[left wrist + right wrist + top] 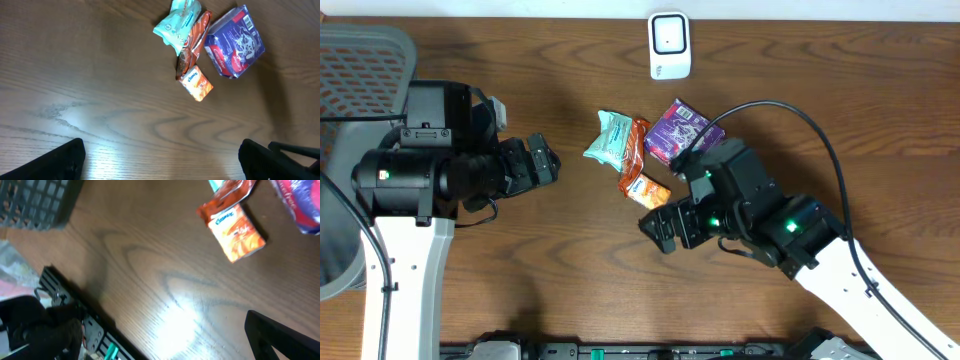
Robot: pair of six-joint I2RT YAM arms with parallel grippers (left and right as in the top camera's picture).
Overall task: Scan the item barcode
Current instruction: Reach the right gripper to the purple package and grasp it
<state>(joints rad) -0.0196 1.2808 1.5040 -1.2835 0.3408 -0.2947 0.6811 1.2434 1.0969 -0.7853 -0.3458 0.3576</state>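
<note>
A small pile of items lies mid-table: a teal packet point(611, 137), an orange-brown wrapper point(637, 150), a small orange pack point(647, 190) and a purple box point(677, 132). A white scanner point(669, 45) stands at the far edge. My left gripper point(542, 165) is open to the left of the pile, with nothing between its fingers. In its wrist view the teal packet point(179, 20), orange pack point(196, 83) and purple box point(234, 42) lie ahead of the gripper point(160, 165). My right gripper point(660, 228) is open just in front of the orange pack point(232, 230), apart from it.
A grey mesh basket point(360, 60) sits at the far left; the right wrist view shows it as a dark mesh basket point(40, 200). A black rail point(640, 350) runs along the table's near edge. A black cable point(820, 140) loops over the right arm.
</note>
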